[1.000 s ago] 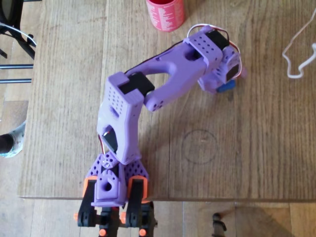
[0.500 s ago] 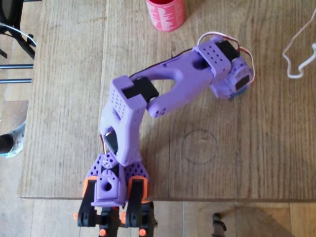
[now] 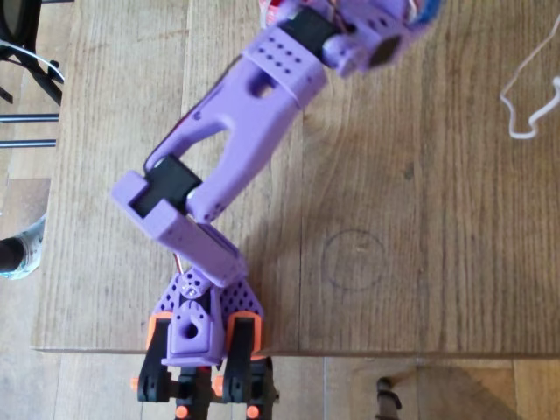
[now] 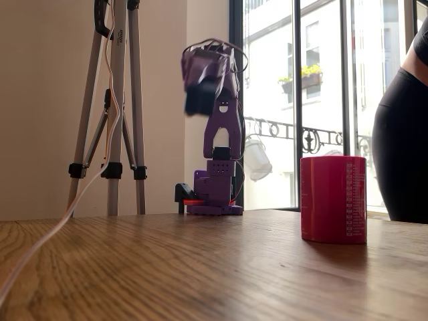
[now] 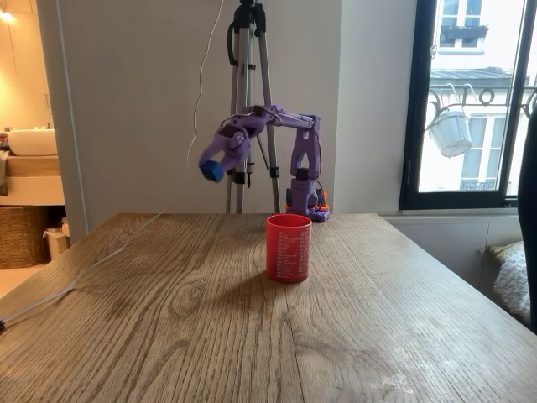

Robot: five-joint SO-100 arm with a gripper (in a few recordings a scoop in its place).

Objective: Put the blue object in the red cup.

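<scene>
A: Jaws [image 5: 212, 168] pinching the blue object [image 5: 211, 171], high above the surface [image 5: 252, 327], left of the red cup [image 5: 288, 247]!

B: Carry step, I'd say. Next: swing over the cup's mouth, lower, then release.

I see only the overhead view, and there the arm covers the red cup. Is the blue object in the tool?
Observer: Yes. In a fixed view the tool grips the blue object, high above the table.
Operator: Is it over the red cup?
Observer: Not yet. The red cup stands upright, lower and to the right in that view.
Operator: Anybody close?
Observer: A person stands beside the table.
</scene>
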